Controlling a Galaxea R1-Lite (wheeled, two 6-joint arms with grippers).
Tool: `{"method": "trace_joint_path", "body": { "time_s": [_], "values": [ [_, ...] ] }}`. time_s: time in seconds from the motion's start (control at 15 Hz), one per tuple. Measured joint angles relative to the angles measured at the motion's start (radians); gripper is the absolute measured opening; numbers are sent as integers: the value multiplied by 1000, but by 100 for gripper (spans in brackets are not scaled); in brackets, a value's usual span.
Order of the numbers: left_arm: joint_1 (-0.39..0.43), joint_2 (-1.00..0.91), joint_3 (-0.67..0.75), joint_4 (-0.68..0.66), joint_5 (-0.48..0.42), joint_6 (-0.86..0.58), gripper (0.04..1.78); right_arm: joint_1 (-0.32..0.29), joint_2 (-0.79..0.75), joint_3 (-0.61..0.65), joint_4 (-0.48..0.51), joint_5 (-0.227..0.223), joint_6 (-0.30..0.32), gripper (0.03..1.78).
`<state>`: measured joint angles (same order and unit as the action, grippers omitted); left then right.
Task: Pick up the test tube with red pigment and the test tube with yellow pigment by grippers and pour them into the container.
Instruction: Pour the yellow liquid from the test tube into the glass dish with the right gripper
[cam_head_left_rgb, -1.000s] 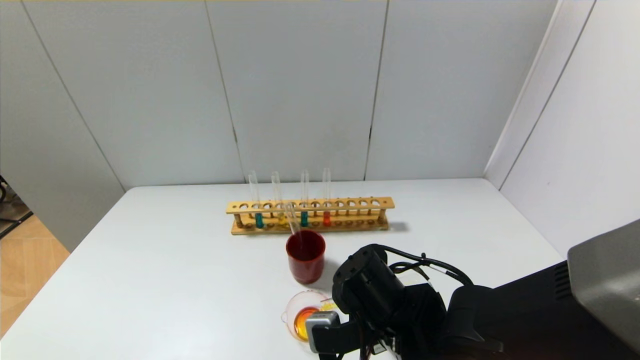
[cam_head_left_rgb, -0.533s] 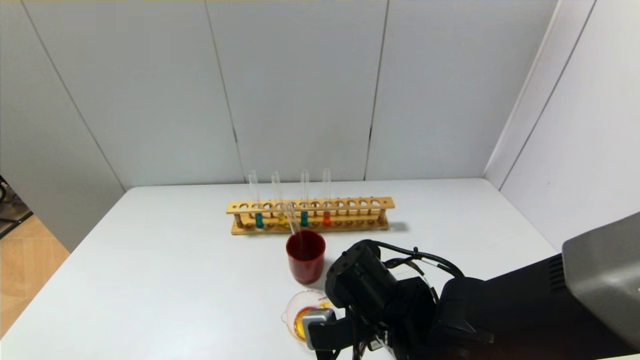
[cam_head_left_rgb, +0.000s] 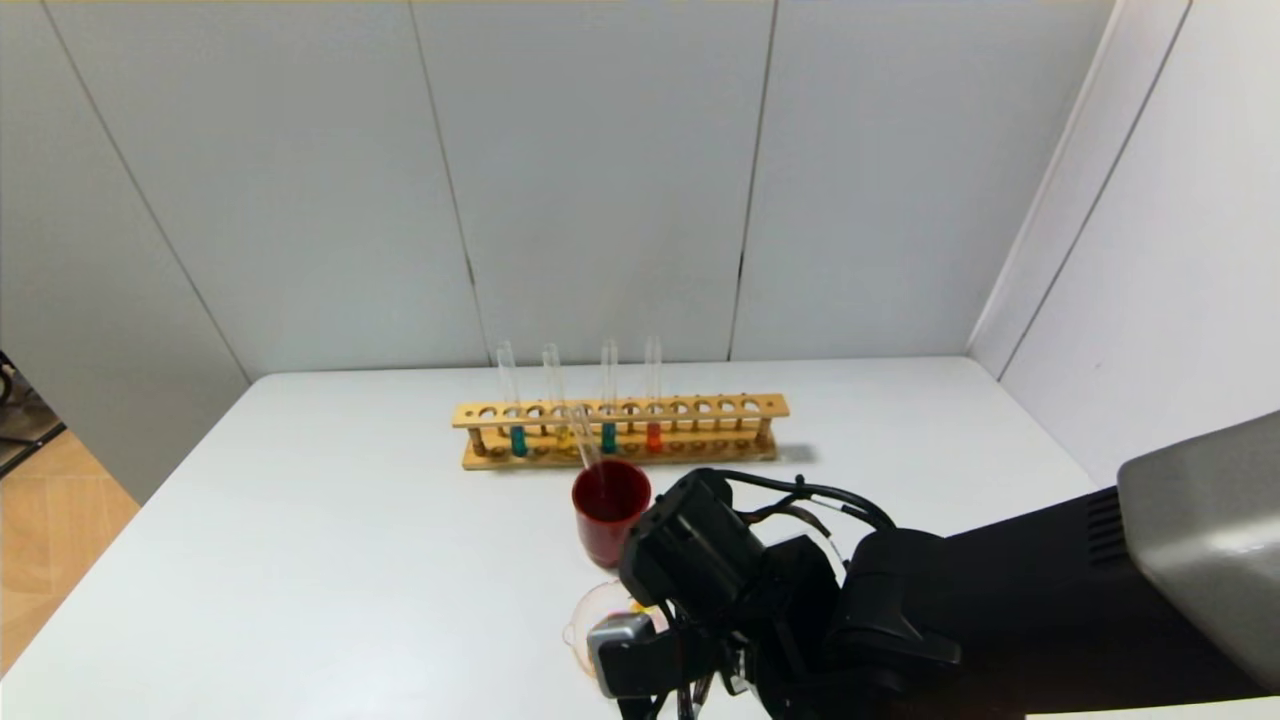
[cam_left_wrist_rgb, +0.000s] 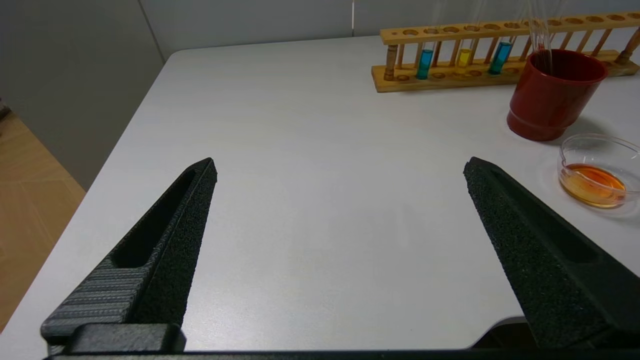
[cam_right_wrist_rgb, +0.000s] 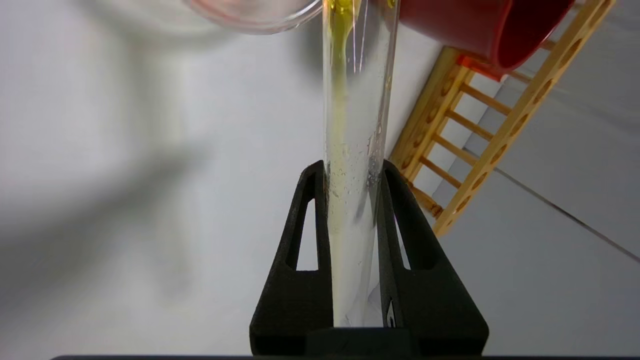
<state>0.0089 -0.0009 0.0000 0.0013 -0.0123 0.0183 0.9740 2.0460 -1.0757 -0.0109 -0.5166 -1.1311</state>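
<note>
We found the right gripper (cam_right_wrist_rgb: 354, 172) clamped on the test tube with yellow pigment (cam_right_wrist_rgb: 352, 125), tipped with its mouth at the rim of the container (cam_left_wrist_rgb: 600, 170), a yellow thread running down its inside. The container sat near us, just in front of the red cup (cam_head_left_rgb: 608, 508). The left gripper (cam_left_wrist_rgb: 340, 167) hung over the table (cam_left_wrist_rgb: 300, 150), fingers wide apart. The wooden rack (cam_head_left_rgb: 620, 430) stood beyond.
</note>
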Motion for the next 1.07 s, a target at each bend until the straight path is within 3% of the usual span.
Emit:
{"method": "trace_joint_path", "body": {
  "time_s": [0.2,0.4,1.07],
  "values": [
    [0,0,0,0,0,0,175,12,16,-53,70,-5,-1,28],
    [0,0,0,0,0,0,175,19,24,-94,153,-41,-8,28],
    [0,0,0,0,0,0,175,51,44,-197,305,-103,-19,28]
  ]
}}
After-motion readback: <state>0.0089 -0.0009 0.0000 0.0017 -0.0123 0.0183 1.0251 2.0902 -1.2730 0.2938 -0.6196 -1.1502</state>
